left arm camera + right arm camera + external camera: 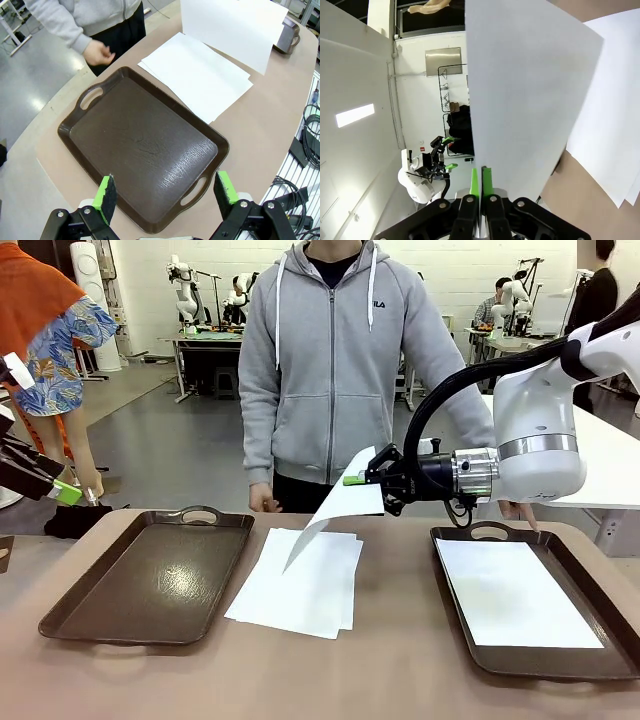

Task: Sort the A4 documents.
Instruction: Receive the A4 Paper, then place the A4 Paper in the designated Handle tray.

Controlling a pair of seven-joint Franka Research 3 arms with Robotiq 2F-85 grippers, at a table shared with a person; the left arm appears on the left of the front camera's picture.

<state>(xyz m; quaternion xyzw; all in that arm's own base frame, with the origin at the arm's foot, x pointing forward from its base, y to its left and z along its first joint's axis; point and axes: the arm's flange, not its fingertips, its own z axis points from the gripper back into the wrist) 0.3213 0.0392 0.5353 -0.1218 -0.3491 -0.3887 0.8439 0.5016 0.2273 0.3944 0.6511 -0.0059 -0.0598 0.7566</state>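
Note:
The A4 documents lie as a loose white stack (300, 585) mid-table between two brown trays. One sheet (340, 508) hangs lifted above the stack, pinched at its upper edge by my right gripper (362, 478), which is shut on it. The right wrist view has that sheet (530, 100) rising from the closed gripper (481, 181), with the stack (610, 130) beyond. Another sheet (515, 590) lies flat in the right tray (470, 640). My left gripper (60, 490) hovers open at the far left, above the bare left tray (140, 145), its gripper (165, 192) holding nothing.
A person in a grey hoodie stands at the far edge, one hand (265, 500) near the left tray's handle (198, 512) and also seen as a hand (97, 52) in the left wrist view. Bare tabletop (350, 680) runs along the front.

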